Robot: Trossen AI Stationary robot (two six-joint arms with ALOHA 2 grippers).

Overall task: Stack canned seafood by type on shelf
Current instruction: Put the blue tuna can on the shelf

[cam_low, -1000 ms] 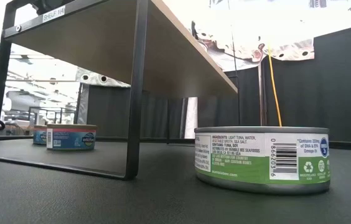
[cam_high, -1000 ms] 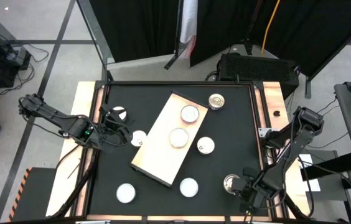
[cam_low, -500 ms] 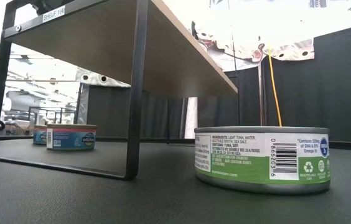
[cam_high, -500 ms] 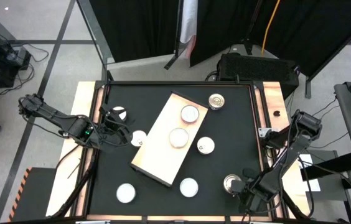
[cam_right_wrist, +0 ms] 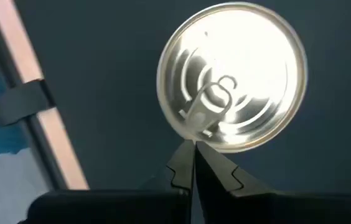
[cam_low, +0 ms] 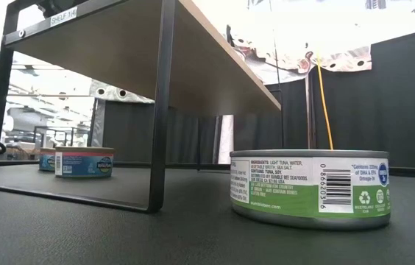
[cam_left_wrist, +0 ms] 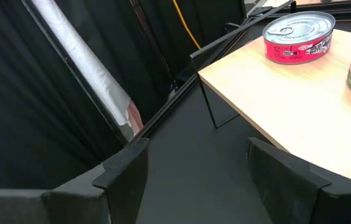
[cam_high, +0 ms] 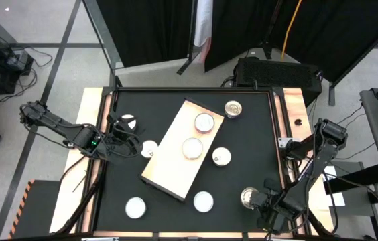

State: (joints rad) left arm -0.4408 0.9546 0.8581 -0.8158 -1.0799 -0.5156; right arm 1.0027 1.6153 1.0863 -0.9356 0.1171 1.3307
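Note:
The pale wooden shelf (cam_high: pixel 175 164) stands aslant mid-table on black frame legs (cam_low: pixel 156 132). Two tins rest on it (cam_high: pixel 204 122) (cam_high: pixel 192 147); in the left wrist view one has a red label (cam_left_wrist: pixel 299 37). Other silver-lidded tins stand on the black tabletop (cam_high: pixel 129 122) (cam_high: pixel 149 148) (cam_high: pixel 221 156), and a golden-topped one (cam_high: pixel 233 108) stands at the far side. My left gripper (cam_left_wrist: pixel 194 155) is open and empty, left of the shelf (cam_high: pixel 125 137). My right gripper (cam_right_wrist: pixel 193 149) is shut at the rim of a pull-tab tin (cam_right_wrist: pixel 231 78) near the table's near right corner (cam_high: pixel 248 197). My right gripper's shut fingertips (cam_right_wrist: pixel 185 155) point down at the tin's rim (cam_right_wrist: pixel 191 138), beside the pull tab. The tin stands flat on the table. I cannot tell whether the fingertips touch it.
Two more tins stand near the front edge (cam_high: pixel 203 201) (cam_high: pixel 135 208); one with a green label (cam_low: pixel 310 190) fills the low view beside the shelf's leg. Copper-coloured strips (cam_high: pixel 295 114) border the table's left and right sides.
My right arm has shifted slightly toward the table's near right corner, its gripper staying shut beside the pull-tab tin. The tins and the shelf have stayed in place.

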